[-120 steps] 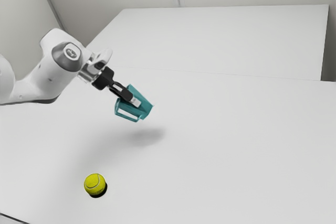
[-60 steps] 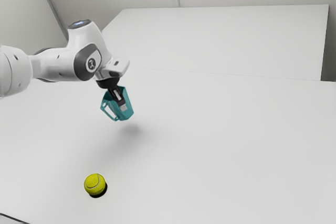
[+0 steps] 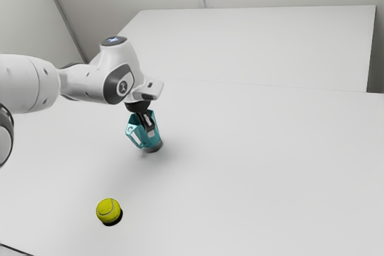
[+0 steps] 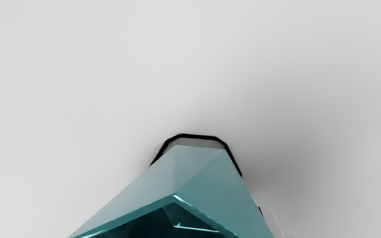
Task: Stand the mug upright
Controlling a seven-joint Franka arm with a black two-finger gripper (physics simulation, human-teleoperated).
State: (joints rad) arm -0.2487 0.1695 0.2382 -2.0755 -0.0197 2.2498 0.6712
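Exterior view: the white arm (image 3: pixel 90 82) comes in from the exterior view's left, its forearm nearly level, then bends down at the wrist so that the hand points toward the table (image 3: pixel 270 160). The black gripper (image 3: pixel 150 131) is clamped on the teal mug (image 3: pixel 157 138), which is mouth up, close to upright with a slight lean, its handle (image 3: pixel 132 137) facing the exterior view's left. Its teal base (image 3: pixel 155 148) is at or just above the tabletop; I cannot tell whether it touches. In the wrist view the open mouth is nearest the camera, the body narrows toward the base, and a black line runs around that end; one pale fingertip (image 4: pixel 270 219) lies along the outside of the wall. As for room, the yellow tennis ball (image 3: pixel 108 210) sits well apart from the mug, nearer the exterior camera and more to the exterior view's left, while a broad stretch of bare white surface runs from the mug to the exterior view's right. Behind, a thin line crosses the white, and past it is a pale panel (image 3: pixel 252 43); whether it lies flat or stands up is unclear. A small emblem (image 3: pixel 124 86) marks the round joint cover near the wrist, and another mark (image 3: pixel 113 41) glows blue on the upper cap, both too small to read.
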